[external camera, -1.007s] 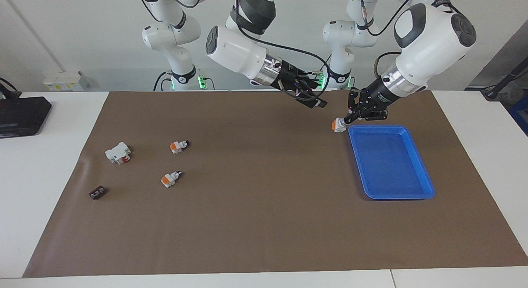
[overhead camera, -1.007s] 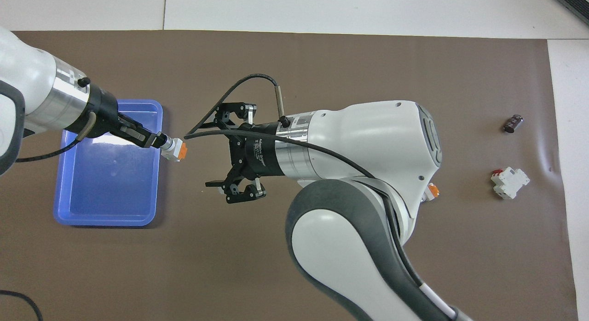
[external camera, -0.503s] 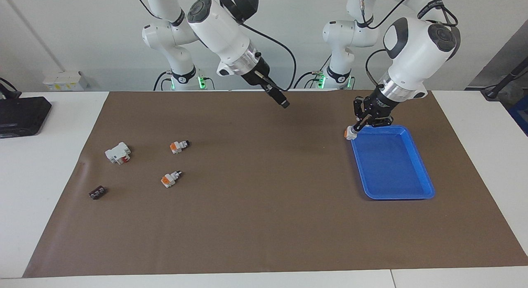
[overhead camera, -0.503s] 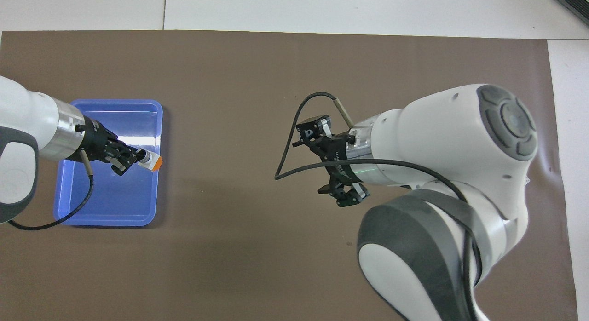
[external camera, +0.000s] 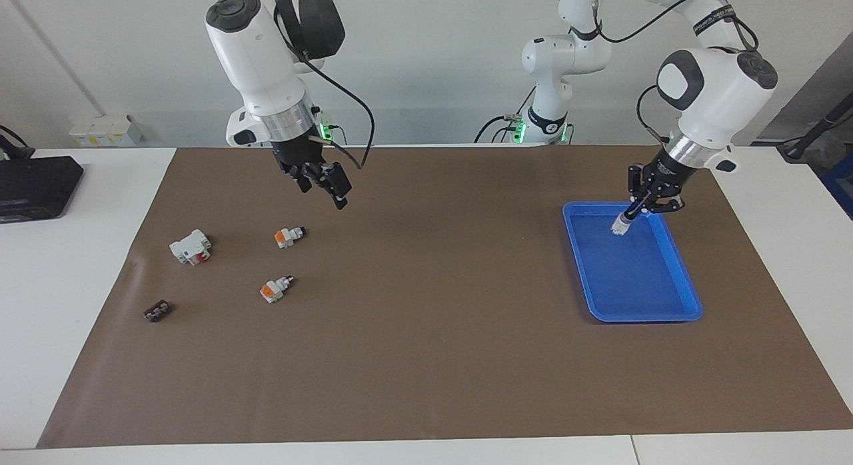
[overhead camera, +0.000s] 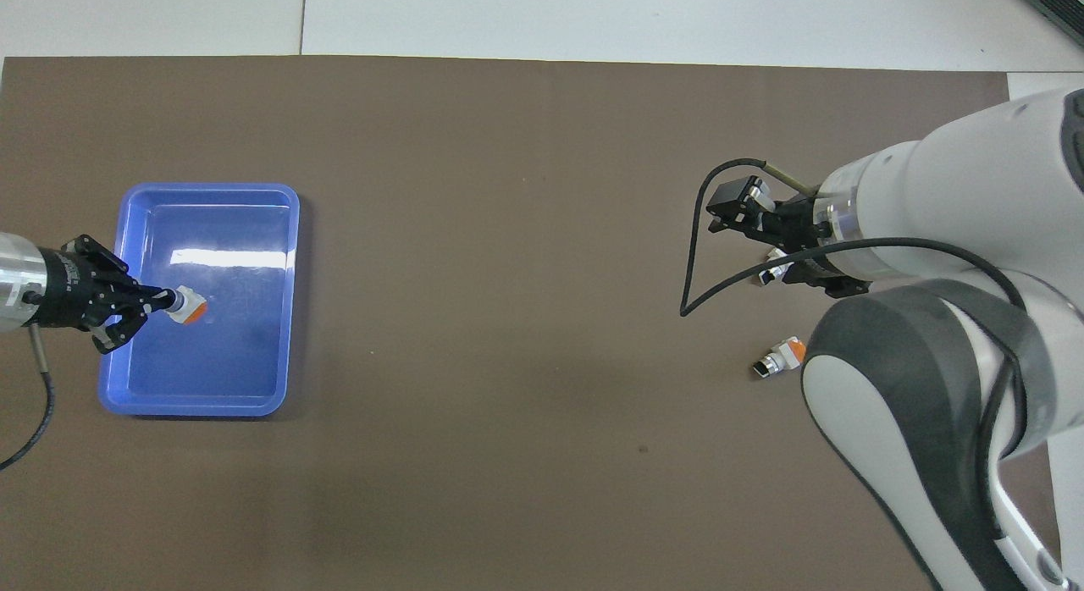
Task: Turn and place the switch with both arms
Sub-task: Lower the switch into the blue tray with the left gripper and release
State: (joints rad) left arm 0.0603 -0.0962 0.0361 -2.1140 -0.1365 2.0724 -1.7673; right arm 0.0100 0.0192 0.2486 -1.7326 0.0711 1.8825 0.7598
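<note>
CHG: left gripper carried switch from tray rim to over blue tray, clamped on knob | right gripper wide, swung to 9 o'clock over spare switches | you: release next.

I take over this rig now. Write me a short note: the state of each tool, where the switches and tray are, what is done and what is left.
Left tool: shut on one switch, held by its knob end over the blue tray, at the middle of the tray's length.
Right tool: open, empty, up over the mat near the two loose switches.
Loose switches: one nearer to the robots, one farther, both toward the right arm's end.
Done: the first switch is brought to the tray.
Left: release it, then handle the other two.
</note>
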